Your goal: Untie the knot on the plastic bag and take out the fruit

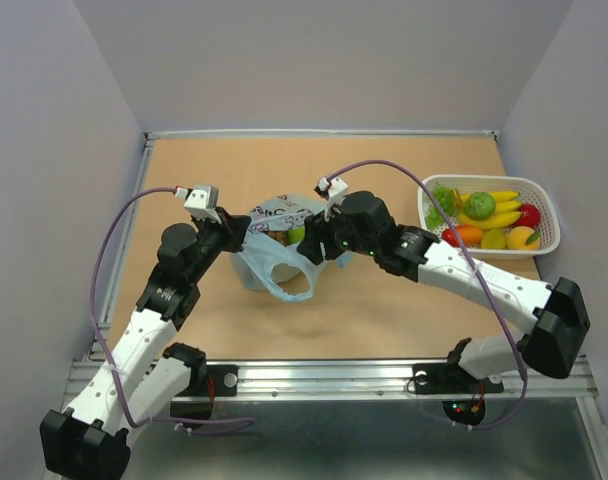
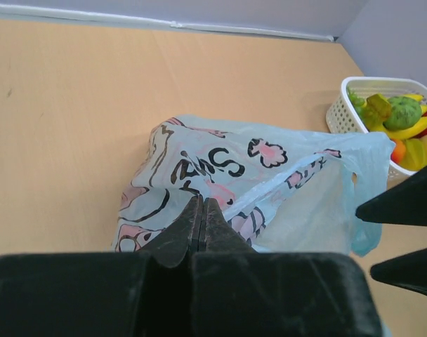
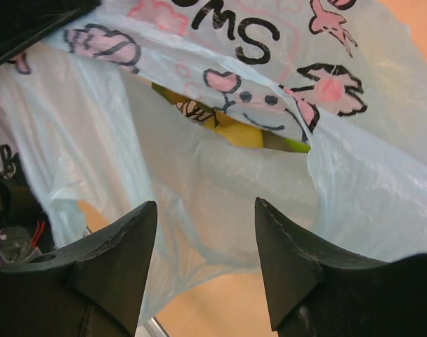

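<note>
The light blue plastic bag (image 1: 272,252) with pink and dark prints lies mid-table, its mouth gaping toward the right arm. Yellow and green fruit (image 3: 243,133) shows inside the opening, also visible from above as fruit (image 1: 295,235). My left gripper (image 2: 201,205) is shut, tips pressed together on the bag's printed film (image 2: 220,165), holding its left edge up. My right gripper (image 3: 206,210) stands open just outside the mouth, with nothing between its fingers and bag film beyond the tips. No knot shows in any view. A loose handle loop (image 1: 290,291) hangs in the air.
A white basket (image 1: 546,186) at the back right holds several toy fruits, and it appears in the left wrist view as the basket (image 2: 338,112). Grey walls enclose the table on three sides. A metal rail (image 1: 324,375) runs along the near edge.
</note>
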You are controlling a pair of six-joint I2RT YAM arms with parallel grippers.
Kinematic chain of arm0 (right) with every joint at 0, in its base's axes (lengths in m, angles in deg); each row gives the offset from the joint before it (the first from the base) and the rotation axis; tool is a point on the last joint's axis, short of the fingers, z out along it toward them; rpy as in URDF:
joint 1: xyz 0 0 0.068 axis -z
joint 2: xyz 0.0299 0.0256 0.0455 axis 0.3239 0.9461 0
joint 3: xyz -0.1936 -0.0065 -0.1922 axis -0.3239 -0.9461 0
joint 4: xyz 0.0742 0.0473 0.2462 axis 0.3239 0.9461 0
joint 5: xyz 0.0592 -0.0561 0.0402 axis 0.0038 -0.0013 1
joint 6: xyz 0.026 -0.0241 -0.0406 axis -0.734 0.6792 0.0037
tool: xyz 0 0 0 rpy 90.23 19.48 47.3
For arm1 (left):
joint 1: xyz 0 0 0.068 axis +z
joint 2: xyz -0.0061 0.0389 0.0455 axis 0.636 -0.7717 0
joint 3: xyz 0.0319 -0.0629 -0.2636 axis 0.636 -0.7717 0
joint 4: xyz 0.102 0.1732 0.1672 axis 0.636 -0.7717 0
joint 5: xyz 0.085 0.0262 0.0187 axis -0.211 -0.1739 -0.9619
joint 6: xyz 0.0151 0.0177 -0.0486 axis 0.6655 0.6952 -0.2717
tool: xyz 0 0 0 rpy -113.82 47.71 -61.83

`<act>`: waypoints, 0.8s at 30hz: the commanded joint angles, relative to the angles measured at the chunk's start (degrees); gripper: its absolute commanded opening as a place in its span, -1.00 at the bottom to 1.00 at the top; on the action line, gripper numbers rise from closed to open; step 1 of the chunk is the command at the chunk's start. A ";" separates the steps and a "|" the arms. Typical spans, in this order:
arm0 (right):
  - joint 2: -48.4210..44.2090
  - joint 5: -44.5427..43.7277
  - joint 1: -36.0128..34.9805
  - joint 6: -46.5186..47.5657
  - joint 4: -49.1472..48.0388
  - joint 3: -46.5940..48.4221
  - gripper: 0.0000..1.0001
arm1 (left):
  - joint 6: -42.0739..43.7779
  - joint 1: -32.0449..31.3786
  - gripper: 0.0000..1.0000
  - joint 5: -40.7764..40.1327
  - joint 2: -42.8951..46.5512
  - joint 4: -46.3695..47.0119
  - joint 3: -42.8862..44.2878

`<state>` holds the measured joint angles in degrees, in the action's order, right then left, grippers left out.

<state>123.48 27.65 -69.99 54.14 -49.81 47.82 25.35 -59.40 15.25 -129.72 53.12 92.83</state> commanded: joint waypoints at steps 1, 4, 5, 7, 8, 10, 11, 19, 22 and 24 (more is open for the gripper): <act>4.52 -1.31 -0.41 -0.49 -3.26 2.47 0.25 | 1.49 -0.58 -1.00 -0.75 2.46 3.16 -1.32; 8.11 -2.80 -0.41 -0.58 -5.11 1.06 0.24 | 0.08 -0.67 -1.00 0.38 3.16 3.16 -1.59; 8.74 -3.24 -0.50 -0.67 -8.52 -0.25 0.24 | -0.36 -0.75 -1.00 0.73 3.51 3.16 -1.50; 10.14 -0.88 -0.50 0.12 -12.31 -3.33 0.24 | -1.58 -0.93 -1.00 0.74 3.87 3.42 -1.85; 12.07 2.26 -0.68 0.38 -13.63 -4.64 0.24 | -2.03 -0.93 -1.00 0.30 3.96 3.60 -2.64; 14.36 4.48 -1.29 0.74 -15.58 -6.05 0.25 | -4.82 -0.84 -1.00 -3.36 4.31 4.47 -3.87; 16.46 5.27 -1.81 0.91 -15.58 -7.02 0.25 | -5.97 -0.93 -1.00 -5.22 4.57 4.91 -5.18; 11.39 6.52 -2.87 -2.78 -12.52 -21.79 0.25 | -14.78 -0.84 -1.00 -22.91 10.20 8.86 -9.50; 6.84 5.64 -2.88 -1.20 -6.46 -18.13 0.25 | -11.09 -0.75 -1.00 -15.65 7.84 8.79 -7.75; 4.71 3.45 -2.88 -0.58 -5.39 -15.22 0.25 | -9.60 -0.75 -1.00 -11.32 6.77 7.91 -6.87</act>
<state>133.08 33.49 -72.83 52.50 -59.53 27.86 13.33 -60.16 -1.07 -121.59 57.10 83.28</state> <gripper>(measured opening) 0.623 0.026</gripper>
